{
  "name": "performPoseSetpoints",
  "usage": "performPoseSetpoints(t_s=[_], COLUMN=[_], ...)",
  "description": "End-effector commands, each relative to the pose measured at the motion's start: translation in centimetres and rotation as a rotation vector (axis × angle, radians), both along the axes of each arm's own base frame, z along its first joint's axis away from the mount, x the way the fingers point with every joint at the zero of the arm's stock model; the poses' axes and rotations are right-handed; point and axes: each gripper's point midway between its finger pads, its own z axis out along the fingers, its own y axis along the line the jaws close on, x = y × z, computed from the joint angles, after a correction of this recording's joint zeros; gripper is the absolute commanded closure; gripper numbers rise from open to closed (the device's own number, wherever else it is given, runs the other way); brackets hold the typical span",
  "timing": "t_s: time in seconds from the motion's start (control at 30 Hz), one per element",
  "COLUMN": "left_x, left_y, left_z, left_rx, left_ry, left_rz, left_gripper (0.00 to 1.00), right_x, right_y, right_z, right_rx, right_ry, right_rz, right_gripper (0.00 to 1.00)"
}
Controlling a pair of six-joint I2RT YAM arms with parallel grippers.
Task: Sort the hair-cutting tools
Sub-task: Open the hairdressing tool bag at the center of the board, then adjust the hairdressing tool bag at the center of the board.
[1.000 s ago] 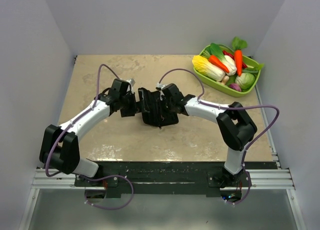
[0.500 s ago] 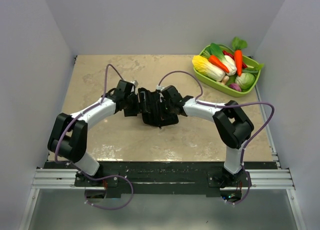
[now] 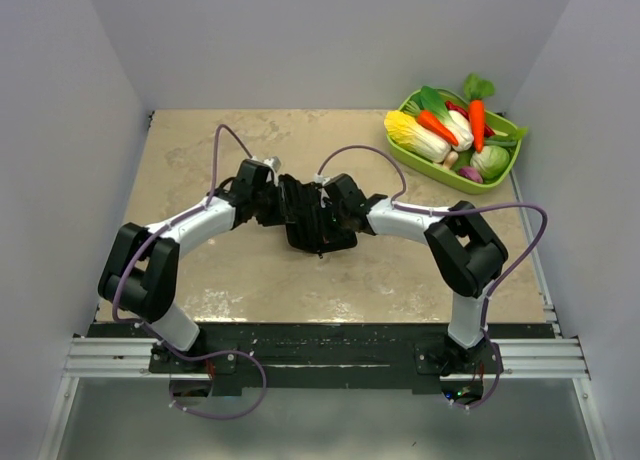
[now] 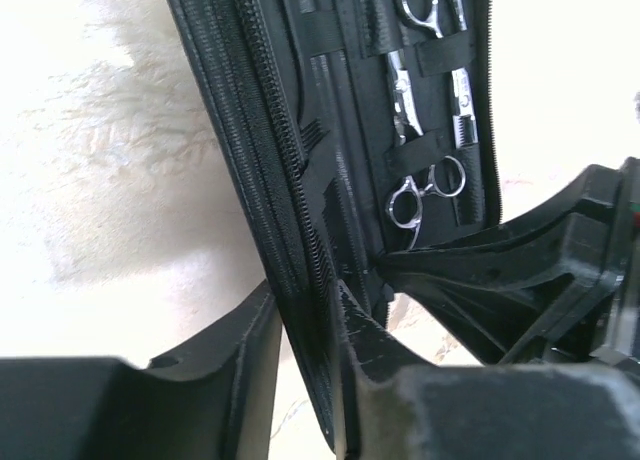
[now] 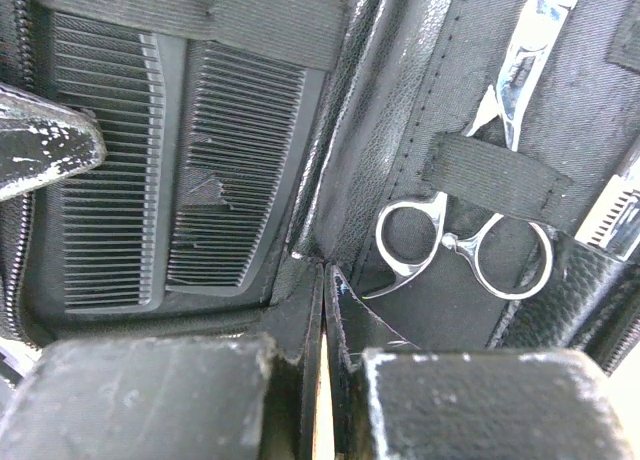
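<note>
A black folding case (image 3: 318, 230) lies open mid-table. Two black combs (image 5: 105, 160) (image 5: 235, 170) sit side by side under a strap in its left half. Silver scissors (image 5: 465, 245) are strapped in the right half, and a second pair (image 4: 435, 5) shows beyond the nearer pair (image 4: 420, 195). My left gripper (image 3: 272, 202) (image 4: 310, 310) is shut on the case's zippered left flap edge (image 4: 260, 130), which stands raised between its fingers. My right gripper (image 3: 335, 212) (image 5: 322, 280) is shut, with its tips at the case's middle fold.
A green basket (image 3: 430, 167) of toy vegetables stands at the back right corner. Grey walls close in the table on three sides. Both arms meet over the case, cables looping above them.
My left arm has moved right onto the case, and its jaws have gone from wide open to closed over the flap edge. The right gripper has stayed put, shut.
</note>
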Motion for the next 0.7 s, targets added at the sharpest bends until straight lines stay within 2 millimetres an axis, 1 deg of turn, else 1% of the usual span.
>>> performPoseSetpoints(t_s=[0.0,0.13,0.3,0.37,0.5,0.63,0.67], left_x=[1.6,1.7,1.6,1.8,1.9,1.9,1.8], left_y=[-1.2,-1.5,-1.7,-1.8,-2.0,-2.2,-2.3], left_z=[2.0,2.6,2.9,3.1,3.5,3.8,3.8], left_rx=[-0.029,-0.033,-0.029,-0.030,-0.030,-0.029,-0.029], left_ry=[-0.088,-0.094,-0.099,-0.102,-0.114,-0.120,-0.122], left_rz=[-0.007,-0.016,-0.018,-0.014,-0.009,-0.010,-0.014], left_gripper=[0.75,0.77,0.82,0.84,0.84,0.84,0.85], right_x=[0.3,0.4,-0.2,-0.6,-1.0,-0.8,-0.3], right_y=[0.8,1.3,1.8,1.6,0.8,0.5,0.4], right_z=[0.6,1.0,1.3,1.0,0.3,0.5,0.7], right_rx=[0.041,0.070,0.097,0.091,0.057,0.046,0.045], right_ry=[-0.031,-0.035,-0.012,0.006,0.020,0.002,-0.016], right_rz=[0.027,0.033,0.060,0.064,0.052,0.033,0.019], right_gripper=[1.00,1.00,1.00,1.00,1.00,1.00,1.00])
